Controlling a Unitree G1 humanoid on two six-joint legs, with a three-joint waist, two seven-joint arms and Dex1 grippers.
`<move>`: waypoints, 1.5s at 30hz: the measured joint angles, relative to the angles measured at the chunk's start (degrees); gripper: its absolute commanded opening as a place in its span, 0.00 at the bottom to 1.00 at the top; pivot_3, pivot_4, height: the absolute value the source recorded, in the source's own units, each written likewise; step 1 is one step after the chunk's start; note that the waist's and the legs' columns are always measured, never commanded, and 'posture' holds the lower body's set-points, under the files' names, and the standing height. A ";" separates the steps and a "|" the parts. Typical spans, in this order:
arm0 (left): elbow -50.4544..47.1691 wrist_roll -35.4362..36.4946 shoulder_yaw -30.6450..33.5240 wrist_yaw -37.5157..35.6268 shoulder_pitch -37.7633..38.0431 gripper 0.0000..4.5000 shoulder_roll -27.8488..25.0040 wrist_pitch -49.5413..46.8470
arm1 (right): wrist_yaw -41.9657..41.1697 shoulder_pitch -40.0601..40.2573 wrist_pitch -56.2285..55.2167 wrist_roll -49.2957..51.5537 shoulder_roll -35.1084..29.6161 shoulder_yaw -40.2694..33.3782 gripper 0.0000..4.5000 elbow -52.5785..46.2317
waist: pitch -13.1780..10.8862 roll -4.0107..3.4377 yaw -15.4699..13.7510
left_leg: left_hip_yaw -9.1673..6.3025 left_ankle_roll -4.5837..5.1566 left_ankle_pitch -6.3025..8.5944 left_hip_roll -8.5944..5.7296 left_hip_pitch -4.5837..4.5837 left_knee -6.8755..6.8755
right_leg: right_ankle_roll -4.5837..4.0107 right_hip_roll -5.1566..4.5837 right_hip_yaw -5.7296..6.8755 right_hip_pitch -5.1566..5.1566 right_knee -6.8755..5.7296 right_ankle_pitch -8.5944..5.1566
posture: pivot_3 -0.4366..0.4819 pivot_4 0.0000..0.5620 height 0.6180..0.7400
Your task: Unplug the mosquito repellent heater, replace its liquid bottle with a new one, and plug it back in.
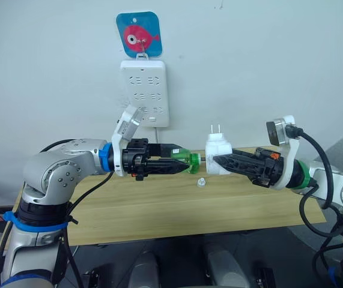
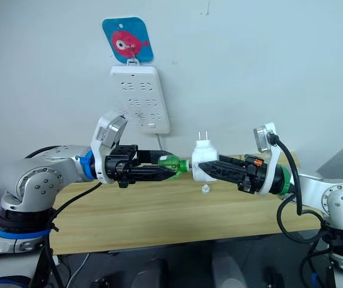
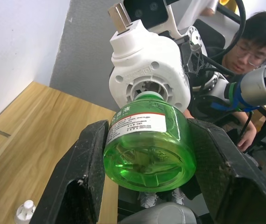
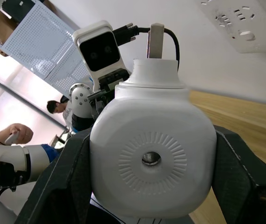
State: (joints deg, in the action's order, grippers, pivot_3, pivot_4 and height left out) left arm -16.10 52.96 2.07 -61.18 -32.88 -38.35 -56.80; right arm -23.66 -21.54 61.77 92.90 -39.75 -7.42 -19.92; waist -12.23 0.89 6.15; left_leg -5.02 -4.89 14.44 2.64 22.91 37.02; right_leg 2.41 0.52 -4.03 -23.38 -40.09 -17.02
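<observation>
The white mosquito repellent heater hangs above the wooden table, prongs up, with my right gripper shut on it. A green liquid bottle is clamped in my left gripper, its neck pointing into the heater's socket. In the left wrist view the bottle sits between the fingers with its mouth at the heater's round opening. The right wrist view has the heater's domed face between the fingers.
A long white power strip hangs on the wall under a blue fish tag. A small white cap lies on the table below the grippers. A person sits behind the right arm.
</observation>
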 measured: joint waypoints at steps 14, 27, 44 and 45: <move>-0.30 -1.45 -1.60 -0.89 0.10 0.52 0.16 2.31 | 0.18 -0.21 -0.20 0.36 0.13 1.01 0.66 -0.55 | 0.00 0.00 -0.04 | 0.00 0.00 0.00 0.00 0.00 0.00 | 0.00 0.00 0.00 0.00 0.00 0.00 | 0.37 0.28 0.88; -1.27 -1.69 -2.08 0.04 0.09 0.52 1.51 2.20 | 2.08 -0.89 -0.68 0.39 0.98 1.91 0.66 -0.59 | 0.00 0.00 -0.05 | -0.01 0.00 0.00 0.00 0.00 0.00 | 0.00 0.00 0.01 0.00 0.00 0.00 | 0.36 0.28 0.88; -0.97 -5.09 -5.02 0.18 -0.03 0.52 5.62 6.00 | 6.74 -2.10 2.55 5.81 -0.53 5.37 1.00 0.19 | 0.02 0.01 -0.06 | 0.00 0.00 0.00 -0.01 0.01 0.02 | 0.00 -0.01 0.00 0.01 0.00 0.00 | 0.36 0.27 0.88; -0.58 -5.12 -4.98 0.68 -0.03 0.52 5.90 6.17 | 6.79 -2.06 2.57 6.21 -0.90 5.38 1.00 0.19 | 0.02 0.01 -0.06 | 0.00 0.00 0.00 -0.01 0.01 0.02 | 0.00 -0.01 0.00 0.01 0.00 0.00 | 0.35 0.27 0.88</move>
State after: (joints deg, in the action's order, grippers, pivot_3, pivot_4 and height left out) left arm -16.68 47.84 -2.92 -60.50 -32.91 -32.46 -50.63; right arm -16.87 -23.60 64.34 99.10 -40.65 -2.05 -19.73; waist -12.21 0.89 6.09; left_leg -5.02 -4.89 14.44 2.63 22.92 37.04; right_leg 2.41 0.52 -4.03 -23.37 -40.09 -17.02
